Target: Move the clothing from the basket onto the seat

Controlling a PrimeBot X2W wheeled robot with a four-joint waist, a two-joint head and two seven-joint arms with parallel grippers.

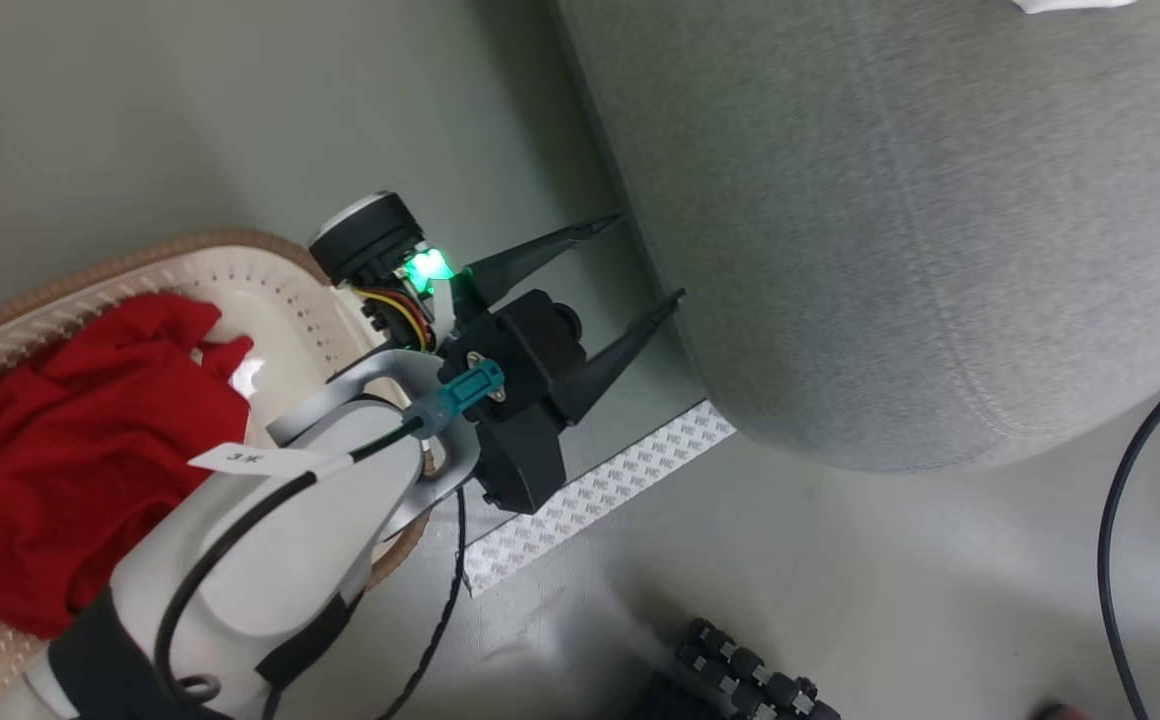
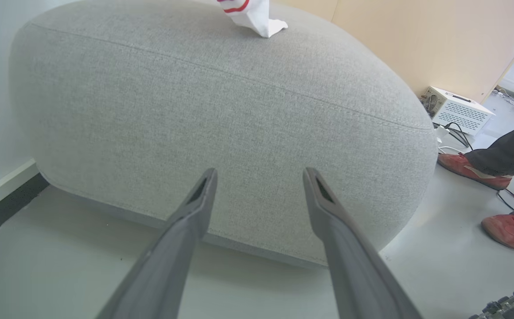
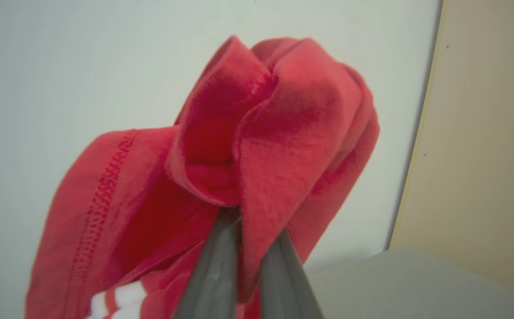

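My right gripper [image 3: 249,223] is clamped on a red garment [image 3: 261,133]. The fabric is bunched between the two dark fingers and folds over their tips, with a white striped cuff hanging at the lower left of the right wrist view. The garment is held up in the air against a pale wall. A grey corner of the seat [image 3: 416,283] lies below and to the right of the fingers in that view. As I judge it, the coming move turns on this: the arm has to swing that way until the fabric hangs over the cushion, and let go after that.

My left gripper [image 1: 651,254] is spread wide and holds nothing. It hovers over the floor between the basket [image 1: 270,285] and the seat, and its fingertips point at the seat's rounded side, close to it but apart.

A red pile [image 1: 90,440] lies in the basket, against its left part, behind and beside my left wrist. The left arm is the nearer one to it, but its fingers face the opposite way, so I would have to turn them back before reaching in.

The white piece with red stripes [image 2: 252,13] at the seat's far edge is the hanging end of the garment in my right gripper; I see no separate piece laid on the seat.

A person's feet in red shoes [image 2: 474,170] stand on the floor past the seat's right end.
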